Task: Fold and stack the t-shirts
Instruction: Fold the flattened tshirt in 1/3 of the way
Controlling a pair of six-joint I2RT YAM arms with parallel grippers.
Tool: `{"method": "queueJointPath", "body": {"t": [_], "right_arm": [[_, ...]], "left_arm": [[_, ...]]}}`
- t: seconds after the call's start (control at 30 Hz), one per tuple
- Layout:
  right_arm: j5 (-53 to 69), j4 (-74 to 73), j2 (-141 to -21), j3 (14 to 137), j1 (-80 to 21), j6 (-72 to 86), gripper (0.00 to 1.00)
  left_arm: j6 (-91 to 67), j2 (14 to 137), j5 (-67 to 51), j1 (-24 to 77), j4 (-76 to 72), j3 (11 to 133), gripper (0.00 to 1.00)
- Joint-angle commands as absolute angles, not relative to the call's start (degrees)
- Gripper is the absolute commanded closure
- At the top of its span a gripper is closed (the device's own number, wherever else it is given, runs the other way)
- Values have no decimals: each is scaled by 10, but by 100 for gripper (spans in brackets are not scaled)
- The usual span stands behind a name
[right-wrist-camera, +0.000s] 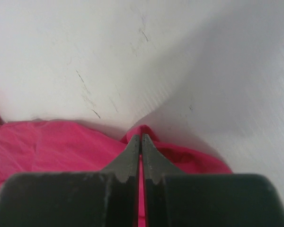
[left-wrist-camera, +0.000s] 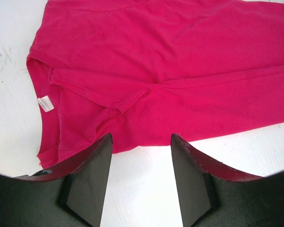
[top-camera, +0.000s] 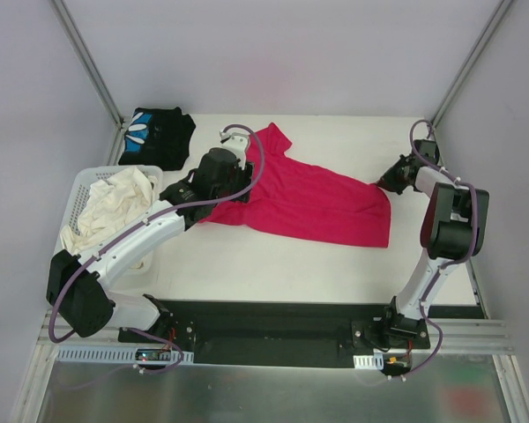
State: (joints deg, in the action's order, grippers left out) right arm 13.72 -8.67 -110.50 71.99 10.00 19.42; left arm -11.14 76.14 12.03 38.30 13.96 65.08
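Left arm (top-camera: 141, 233), right arm (top-camera: 426, 282): white links, black joints, purple-grey cables (top-camera: 257, 163) alongside. Left gripper (left-wrist-camera: 141, 138), right gripper (right-wrist-camera: 141, 138): matte black wedge fingers (left-wrist-camera: 87, 179). Black base plate (top-camera: 273, 326).

White table (top-camera: 273, 264), pale grey walls (top-camera: 247, 53), metal corner posts (top-camera: 88, 62)

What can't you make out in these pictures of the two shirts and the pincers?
Top view: left pincer tips, hidden under its own wrist.
Top view: black t-shirt print, partly folded under and too small.
Left wrist view: magenta t-shirt label wording, too small.
Right wrist view: right pincer blocks how much cloth it pinches.
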Motion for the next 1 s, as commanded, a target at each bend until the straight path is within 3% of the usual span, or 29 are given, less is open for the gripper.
{"method": "queueJointPath", "body": {"t": [0.0,0.43,0.97], "right_arm": [[127,-88,-1121,774,112,186,99],[116,-119,-1155,855,161,173,99],[81,-133,-1161,868,173,156,99]], "left_arm": [[-110,756,127,388,120,649,48],[-106,756,132,388,120,650,48],[-93,730,145,388,125,648,48]]}}
